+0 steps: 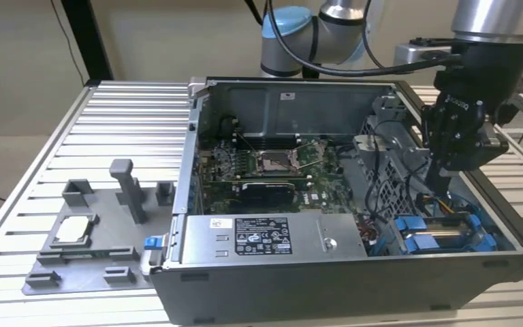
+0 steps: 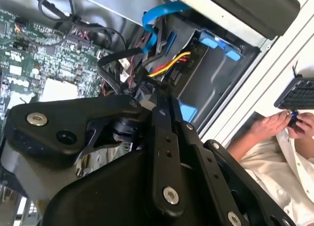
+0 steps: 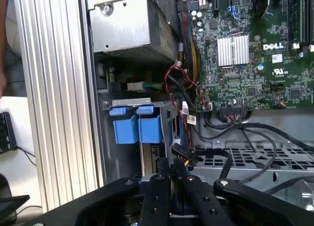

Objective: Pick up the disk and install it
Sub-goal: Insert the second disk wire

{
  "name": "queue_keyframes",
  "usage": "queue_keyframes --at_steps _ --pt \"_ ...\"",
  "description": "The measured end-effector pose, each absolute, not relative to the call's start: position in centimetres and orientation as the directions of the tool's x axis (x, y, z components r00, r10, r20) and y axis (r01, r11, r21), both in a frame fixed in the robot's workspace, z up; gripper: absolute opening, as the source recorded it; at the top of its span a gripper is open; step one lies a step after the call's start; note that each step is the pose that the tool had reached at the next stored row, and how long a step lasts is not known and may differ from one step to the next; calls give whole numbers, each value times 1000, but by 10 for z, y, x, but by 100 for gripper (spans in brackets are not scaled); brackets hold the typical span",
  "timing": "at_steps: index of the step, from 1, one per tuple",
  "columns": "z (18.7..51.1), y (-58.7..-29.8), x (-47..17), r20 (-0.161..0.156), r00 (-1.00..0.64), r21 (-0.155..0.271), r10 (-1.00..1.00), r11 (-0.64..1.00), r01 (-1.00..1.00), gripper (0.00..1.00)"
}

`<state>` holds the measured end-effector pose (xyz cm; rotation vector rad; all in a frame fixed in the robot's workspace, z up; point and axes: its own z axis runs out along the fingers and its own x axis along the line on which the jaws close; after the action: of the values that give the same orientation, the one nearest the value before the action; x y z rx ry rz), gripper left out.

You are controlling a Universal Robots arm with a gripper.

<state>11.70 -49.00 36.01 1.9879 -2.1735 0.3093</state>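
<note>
Gripper is hanging down inside the open computer case, over the drive bay corner on the exterior view's right. In both wrist views its two fingers sit pressed flat together, so I'd call it clenched with nothing between them. It isn't carrying anything.

Right below the tips is the disk. It's already sitting in the bay, blue frame and all, tucked into the corner by the case's near wall. My guess is the fingers are closed like that so they can act as a single narrow poker in that cramped spot, since there's a mess of cables crowding it.

Orientation, as far as I can tell: in the exterior view the disk lies roughly flat, with its long axis running along the near wall, toward the exterior view's left and right. The first wrist view shows the two blue tabs side by side facing the case's open side, which makes sense if that's the end you grab. Whether it's fully seated, I honestly can't say.

Going further out, there's the big grey power supply right beside the bay, then the motherboard behind it with its empty socket.

Well apart, out on the slatted desk, a grey fixture holds a small silver chip. A person's hands show off past the desk edge in the second wrist view.
</note>
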Motion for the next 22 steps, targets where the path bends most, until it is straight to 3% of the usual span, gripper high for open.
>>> queue_keyframes --at_steps 12,22 --pt "360 -508 98 244 -99 -62 -965 86 -994 0" --pt "360 -518 96 166 -105 -84 -981 92 -992 0"
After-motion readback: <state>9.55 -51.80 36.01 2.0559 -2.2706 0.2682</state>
